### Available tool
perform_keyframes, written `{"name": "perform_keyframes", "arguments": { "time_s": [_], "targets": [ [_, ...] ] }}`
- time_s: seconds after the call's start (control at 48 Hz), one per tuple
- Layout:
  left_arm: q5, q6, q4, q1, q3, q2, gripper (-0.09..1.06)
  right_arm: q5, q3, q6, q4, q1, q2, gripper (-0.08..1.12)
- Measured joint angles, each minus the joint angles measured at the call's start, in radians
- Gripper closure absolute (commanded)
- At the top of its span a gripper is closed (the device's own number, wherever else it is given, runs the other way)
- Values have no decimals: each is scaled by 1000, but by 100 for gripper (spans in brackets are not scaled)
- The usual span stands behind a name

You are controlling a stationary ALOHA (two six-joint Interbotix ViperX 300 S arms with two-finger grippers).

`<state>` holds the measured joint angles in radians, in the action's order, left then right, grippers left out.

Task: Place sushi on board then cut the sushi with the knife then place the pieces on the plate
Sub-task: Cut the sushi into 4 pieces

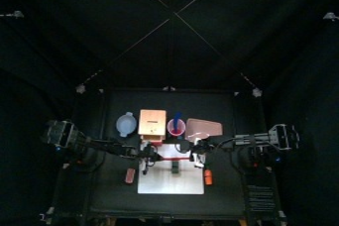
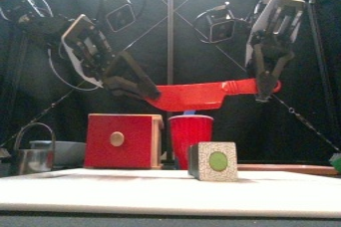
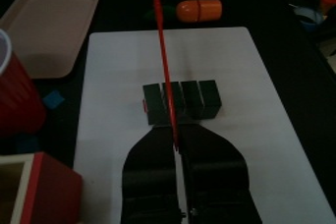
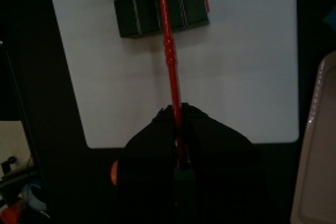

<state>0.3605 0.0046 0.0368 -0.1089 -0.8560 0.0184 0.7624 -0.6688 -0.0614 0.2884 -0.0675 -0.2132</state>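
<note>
A dark green sushi roll stands in four slices on the white cutting board, seen end-on with its green centre. Above it a red toy knife hangs level between both grippers. My left gripper is shut on one end and my right gripper on the other. In the left wrist view the knife runs as a thin red line from my left gripper over the sushi roll. The right wrist view shows the same from my right gripper, with the sushi roll beyond.
Behind the board stand a red cup, a wooden box with a red drawer front and a small metal pot. The pink tray lies at the back right. An orange toy lies off the board's right end.
</note>
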Motion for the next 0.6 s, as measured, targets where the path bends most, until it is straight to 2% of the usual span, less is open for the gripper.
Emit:
{"name": "perform_keyframes", "arguments": {
  "time_s": [0.167,0.354,0.604],
  "targets": [
    [-6,0,-25,9,38,-43,79,0,-38,0,-5,-3,-32,90],
    [-49,-2,-52,20,58,-55,79,-32,-75,0,-5,-8,-34,90],
    [-69,0,-58,21,89,-104,79,-84,-118,0,-6,-8,-34,90]
  ]
}}
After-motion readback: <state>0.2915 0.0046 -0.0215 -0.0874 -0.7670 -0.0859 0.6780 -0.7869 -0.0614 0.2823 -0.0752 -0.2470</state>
